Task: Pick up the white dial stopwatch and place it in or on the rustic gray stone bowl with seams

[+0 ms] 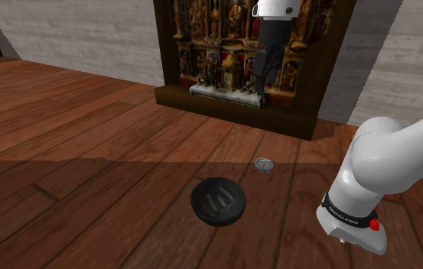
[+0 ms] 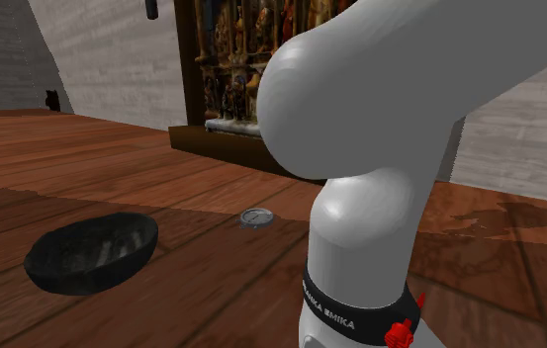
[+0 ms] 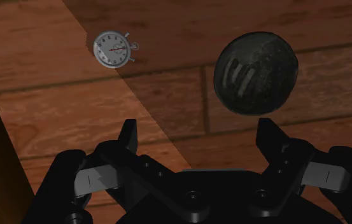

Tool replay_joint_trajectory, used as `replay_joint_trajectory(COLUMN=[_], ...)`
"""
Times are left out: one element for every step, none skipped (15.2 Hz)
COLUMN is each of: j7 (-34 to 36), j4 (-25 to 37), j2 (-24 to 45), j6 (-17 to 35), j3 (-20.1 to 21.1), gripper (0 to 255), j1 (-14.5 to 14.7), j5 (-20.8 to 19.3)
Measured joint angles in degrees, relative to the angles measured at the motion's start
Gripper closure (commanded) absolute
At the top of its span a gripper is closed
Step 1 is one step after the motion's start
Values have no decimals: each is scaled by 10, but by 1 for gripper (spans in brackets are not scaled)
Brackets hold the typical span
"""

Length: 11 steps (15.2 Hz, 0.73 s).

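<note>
High above the wooden planks, our hand (image 1: 259, 93) hangs with its 2 fingers spread wide and nothing between them. Below it the stopwatch (image 1: 264, 163) lies flat, dial up, on bare planks, near the dark bowl (image 1: 196, 202) but apart from it. We judge the step in hand to be the approach. We should shift over the stopwatch, centre it between the fingers, and come straight down so the tips straddle its round case, clear of the crown, before closing. It looks thin, so the tips will likely have to reach almost to the wood. Open room surrounds both things. The ornate cabinet (image 1: 240, 53) stands well behind them, and the short carry to the bowl looks unobstructed.
</note>
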Motion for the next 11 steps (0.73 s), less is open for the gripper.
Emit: replay_joint_trajectory(j7=[0, 9, 22, 40, 59, 79, 99, 121, 141, 158, 180], j4=[0, -9, -24, -41, -57, -73, -91, -112, -131, -153, -169], j2=[0, 0, -1, -3, -3, -4, -6, -7, -8, -9, -6], j6=[0, 8, 22, 38, 54, 70, 86, 105, 124, 145, 164], j3=[0, 1, 2, 6, 9, 13, 16, 22, 26, 28, 34], gripper=[0, 0, 0, 0, 0, 0, 0, 0, 0, 0, 0], j1=[0, -5, -12, -20, -28, -37, -46, -54, -63, -73, -81], j5=[0, 1, 1, 3, 5, 8, 10, 14, 16, 17, 22])
